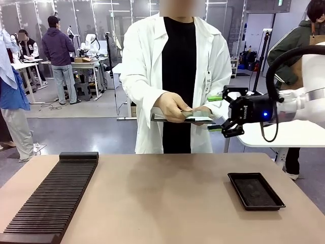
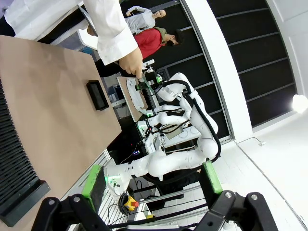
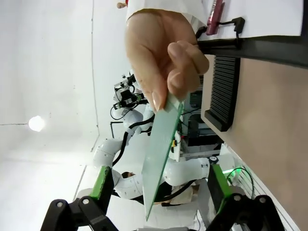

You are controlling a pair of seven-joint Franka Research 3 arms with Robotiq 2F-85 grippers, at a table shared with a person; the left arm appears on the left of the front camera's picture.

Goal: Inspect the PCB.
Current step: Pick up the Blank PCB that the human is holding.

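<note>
The right gripper (image 3: 160,169) is spread wide, with the PCB (image 3: 163,139) edge-on between its fingers, held by the person's hand (image 3: 159,53). This looks like the handover, so the next move calls for closing squarely on the board's free end. The left gripper (image 2: 153,167) is spread too, and empty.

Pale brown matte tabletop (image 1: 167,198) in the foreground. Smooth grey floor (image 1: 86,127) beyond it. Glass-panelled partition wall (image 1: 96,20) at the back. White-topped workbenches (image 1: 25,65) far left, with people (image 1: 57,51) standing by them. White table (image 1: 289,136) at right. Left wrist view: dark panelled surface (image 2: 250,53) between white beams, round bright lamp (image 2: 299,103). Right wrist view: plain white wall (image 3: 48,62), one glowing round light (image 3: 36,123).
</note>
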